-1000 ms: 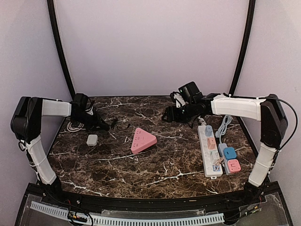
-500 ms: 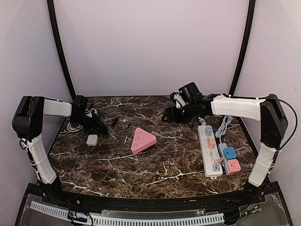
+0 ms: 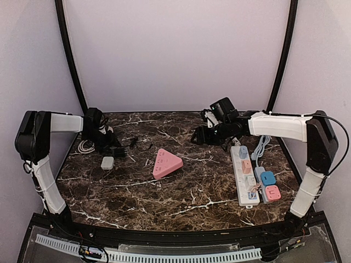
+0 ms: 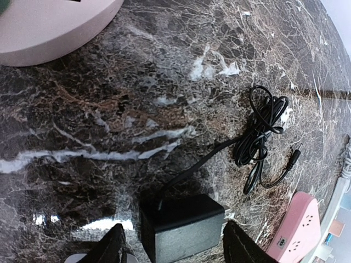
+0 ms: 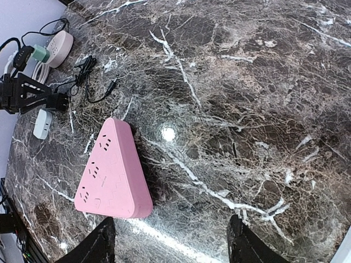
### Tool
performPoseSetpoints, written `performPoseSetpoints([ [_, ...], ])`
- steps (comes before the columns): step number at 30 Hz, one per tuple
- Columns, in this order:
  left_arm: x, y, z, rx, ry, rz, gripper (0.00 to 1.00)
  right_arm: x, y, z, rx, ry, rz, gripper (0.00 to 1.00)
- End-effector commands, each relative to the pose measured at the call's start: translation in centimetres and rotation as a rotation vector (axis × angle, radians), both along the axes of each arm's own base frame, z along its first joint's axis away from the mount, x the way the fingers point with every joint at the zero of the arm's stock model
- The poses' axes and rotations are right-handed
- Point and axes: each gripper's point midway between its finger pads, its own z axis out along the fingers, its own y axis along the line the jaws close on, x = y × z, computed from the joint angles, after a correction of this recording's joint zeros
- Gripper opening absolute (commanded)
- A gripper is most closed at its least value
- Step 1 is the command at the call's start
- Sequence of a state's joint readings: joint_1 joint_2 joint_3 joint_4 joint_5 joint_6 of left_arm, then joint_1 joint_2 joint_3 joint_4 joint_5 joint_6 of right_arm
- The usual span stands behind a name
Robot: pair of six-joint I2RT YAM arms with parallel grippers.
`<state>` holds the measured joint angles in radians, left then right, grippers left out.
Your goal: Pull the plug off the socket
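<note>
The black plug [image 4: 184,224], a boxy adapter, lies on the marble at the far left, apart from the pink triangular socket [image 3: 165,163] in the middle. Its thin black cable [image 4: 263,129] coils just beyond it. My left gripper [image 4: 175,249] is open and straddles the plug, with a gap showing between each finger and the plug's sides. In the top view the left gripper [image 3: 112,149] sits low by the table's left edge. My right gripper [image 5: 170,246] is open and empty, hovering at the back right [image 3: 197,135] and looking down on the pink socket [image 5: 112,172].
A small white adapter [image 3: 107,162] lies near the left gripper. A round beige socket [image 5: 57,46] with a green plug sits at the far left corner. A white power strip [image 3: 245,175] with coloured plugs runs along the right side.
My left gripper's jaws have spread apart and let go of the black plug, which now rests on the table. The left arm has drawn back slightly leftwards. The right arm has barely moved.
</note>
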<state>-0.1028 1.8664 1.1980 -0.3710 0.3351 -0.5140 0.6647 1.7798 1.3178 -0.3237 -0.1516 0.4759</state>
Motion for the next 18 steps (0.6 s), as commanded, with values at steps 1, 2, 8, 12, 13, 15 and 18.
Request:
performPoseSetpoints([
  [1,-0.2,0.2,1.9,0.03,-0.022,-0.016,0.62,-0.1,-2.3,0.9,-0.017,-0.028,-0.054,0.66],
  [2,-0.2,0.1,2.5,0.031,-0.036,-0.019,0.64,-0.1,-2.8,0.9,-0.021,-0.03,-0.068,0.67],
  [8,-1.1,-2.8,5.1,0.034,-0.087,-0.079,0.79,-0.2,-8.1,-0.5,-0.096,-0.009,-0.202,0.67],
  [12,-1.9,-5.4,6.7,0.039,-0.124,-0.121,0.84,-0.5,-12.5,-0.9,-0.233,-0.034,-0.314,0.69],
  [13,-2.2,-6.4,7.0,0.034,-0.133,-0.139,0.84,-0.7,-13.5,-1.0,-0.267,-0.037,-0.335,0.69],
  [15,-2.6,-8.0,7.6,0.018,-0.145,-0.162,0.84,-0.9,-15.4,-1.2,-0.34,-0.042,-0.378,0.7],
  [18,-3.4,-11.2,8.4,-0.014,-0.154,-0.207,0.84,-0.9,-17.7,-1.7,-0.423,-0.039,-0.419,0.71],
])
